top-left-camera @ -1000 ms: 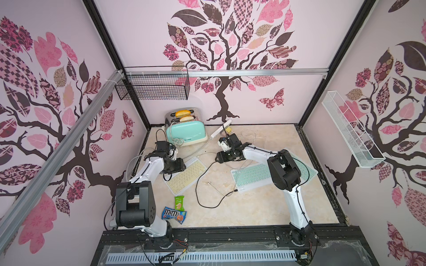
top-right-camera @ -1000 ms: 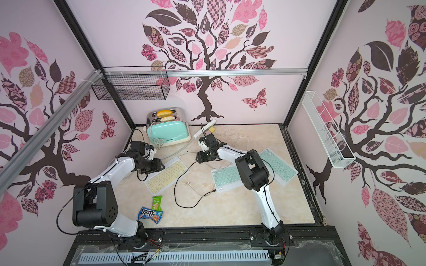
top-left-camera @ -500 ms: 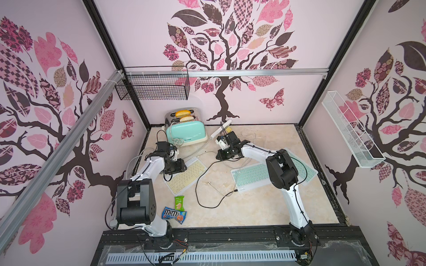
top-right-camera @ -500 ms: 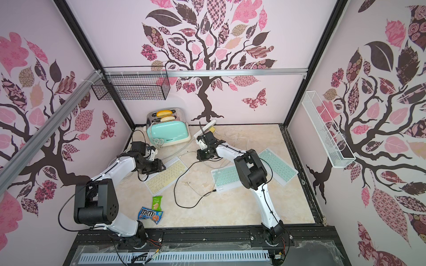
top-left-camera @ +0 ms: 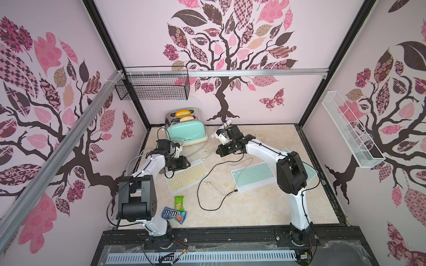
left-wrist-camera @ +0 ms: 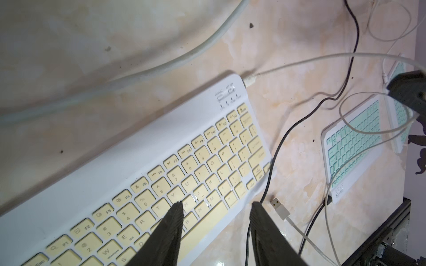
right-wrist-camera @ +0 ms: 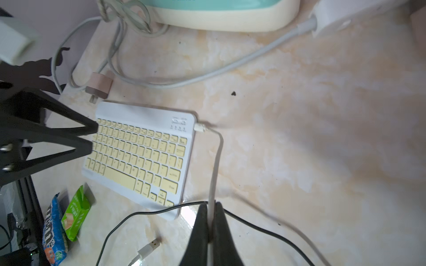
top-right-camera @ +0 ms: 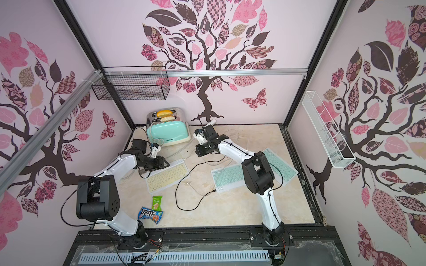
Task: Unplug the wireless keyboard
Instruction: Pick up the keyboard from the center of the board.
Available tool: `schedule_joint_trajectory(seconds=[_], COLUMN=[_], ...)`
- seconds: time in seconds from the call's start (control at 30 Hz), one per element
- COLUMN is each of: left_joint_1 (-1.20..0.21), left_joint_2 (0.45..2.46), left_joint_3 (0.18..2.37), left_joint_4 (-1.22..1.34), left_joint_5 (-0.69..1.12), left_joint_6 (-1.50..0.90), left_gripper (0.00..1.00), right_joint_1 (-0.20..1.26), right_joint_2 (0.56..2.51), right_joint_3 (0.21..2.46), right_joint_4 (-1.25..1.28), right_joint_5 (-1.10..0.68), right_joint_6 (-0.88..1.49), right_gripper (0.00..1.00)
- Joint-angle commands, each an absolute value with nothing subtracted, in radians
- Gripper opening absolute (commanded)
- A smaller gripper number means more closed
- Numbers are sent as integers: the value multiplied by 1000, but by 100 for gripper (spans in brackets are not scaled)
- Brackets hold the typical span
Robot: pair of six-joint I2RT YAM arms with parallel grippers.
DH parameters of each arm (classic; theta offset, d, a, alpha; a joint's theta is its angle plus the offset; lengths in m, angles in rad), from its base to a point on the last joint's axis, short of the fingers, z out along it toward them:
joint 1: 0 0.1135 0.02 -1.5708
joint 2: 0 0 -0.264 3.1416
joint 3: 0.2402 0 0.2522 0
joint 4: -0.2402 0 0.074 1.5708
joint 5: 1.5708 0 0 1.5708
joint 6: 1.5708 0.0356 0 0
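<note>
Toward the back of the beige marbled worktop [top-left-camera: 265,207], the right pincer [right-wrist-camera: 211,207] is clamped tight on a thin white cable [right-wrist-camera: 216,161] plugged into the corner of the white, yellow-keyed wireless keyboard [right-wrist-camera: 140,149]. The left pincer [left-wrist-camera: 216,205] hangs half-open over its keys; whether it touches them is unclear.

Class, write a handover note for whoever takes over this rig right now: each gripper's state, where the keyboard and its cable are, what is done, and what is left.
Right gripper: shut on the white cable, some way back from its plug.
Left gripper: open, fingers over the keys of the yellow keyboard; whether they touch it cannot be told.
Done: cable gripped.
Left: the plug sits in the keyboard's corner port, not yet out. Probably steady the keyboard with the left arm and pull the plug free.
</note>
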State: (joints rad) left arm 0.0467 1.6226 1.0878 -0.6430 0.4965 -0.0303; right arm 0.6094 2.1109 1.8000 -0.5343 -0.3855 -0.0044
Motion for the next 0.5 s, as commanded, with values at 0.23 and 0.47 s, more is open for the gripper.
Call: schedule_joint_trajectory(seconds=[0.23, 0.47], left_joint_1=[23, -87], left_joint_2=[1712, 1759], left_joint_3=[1175, 1225], left_joint_4=[-548, -543], left_joint_5=[864, 835], left_joint_6=[157, 258], left_gripper=[50, 53], right_joint_1=[634, 634], right_joint_2=[1998, 2006], right_joint_3=[1856, 1830], right_joint_4=[-569, -576], right_joint_5=[-444, -446], right_joint_6=[-97, -76], right_gripper=[0, 0])
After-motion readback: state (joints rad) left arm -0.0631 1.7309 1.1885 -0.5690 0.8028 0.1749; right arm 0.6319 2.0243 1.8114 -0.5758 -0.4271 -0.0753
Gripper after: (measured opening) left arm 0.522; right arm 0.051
